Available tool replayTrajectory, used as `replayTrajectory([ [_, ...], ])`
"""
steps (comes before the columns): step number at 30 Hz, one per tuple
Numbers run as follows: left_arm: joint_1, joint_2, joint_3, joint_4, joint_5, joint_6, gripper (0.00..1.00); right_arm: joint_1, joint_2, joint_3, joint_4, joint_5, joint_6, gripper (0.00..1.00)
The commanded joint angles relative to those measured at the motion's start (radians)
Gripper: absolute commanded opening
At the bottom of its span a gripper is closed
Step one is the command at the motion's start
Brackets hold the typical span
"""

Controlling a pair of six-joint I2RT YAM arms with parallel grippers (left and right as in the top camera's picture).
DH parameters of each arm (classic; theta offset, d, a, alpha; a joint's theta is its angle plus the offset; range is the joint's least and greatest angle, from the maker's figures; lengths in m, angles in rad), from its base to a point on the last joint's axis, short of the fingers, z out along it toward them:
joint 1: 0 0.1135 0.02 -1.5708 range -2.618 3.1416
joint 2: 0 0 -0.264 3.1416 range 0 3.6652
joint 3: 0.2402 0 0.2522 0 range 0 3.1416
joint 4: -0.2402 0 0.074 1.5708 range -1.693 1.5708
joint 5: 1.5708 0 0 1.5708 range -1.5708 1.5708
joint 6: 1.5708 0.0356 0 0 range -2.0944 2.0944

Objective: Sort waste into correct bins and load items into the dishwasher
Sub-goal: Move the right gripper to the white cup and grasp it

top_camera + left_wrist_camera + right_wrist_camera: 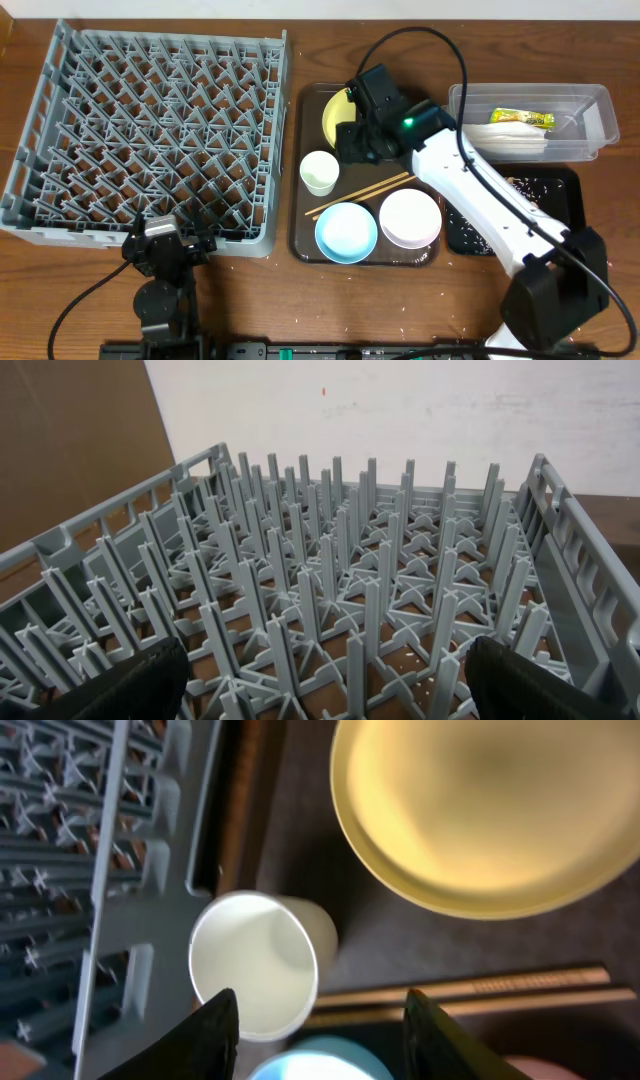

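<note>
The right gripper is hovering over the far left part of the dark-brown serving tray, its jaws standing partly apart and grasping nothing. In the right wrist view the small white cup is sitting upright, mouth up, with its rim just inside the left-hand finger, so the cup is lying slightly off to the gripper's left rather than centred between the jaws. Judging from that, the yellow plate looks like the thing being lined up, and a small shift toward the tray's far edge would be needed before closing on its rim.

The round yellow plate is resting at the middle of the tray's far side, partly under the arm. The wooden chopsticks are lying across the tray's middle, their long axis running diagonally from near left to far right. The light-blue bowl and the white bowl are sitting side by side along the tray's near edge.

The grey dish rack is standing directly left of the tray, holding no dishes. The left gripper is waiting well to the tray's left, at the rack's near edge, jaws spread wide and empty, so the right arm is far nearer the cup
</note>
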Motion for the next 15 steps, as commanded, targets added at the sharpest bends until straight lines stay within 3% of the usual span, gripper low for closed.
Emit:
replayTrajectory([
  [1,0.005,-0.006,-0.03,-0.019,-0.002,0.009,0.89,-0.002,0.06,0.013,0.027,-0.042,0.043,0.5],
  [15,0.005,-0.006,-0.03,-0.019,-0.002,0.009,0.89,0.018,0.148,0.013,0.14,-0.058,0.08,0.49],
])
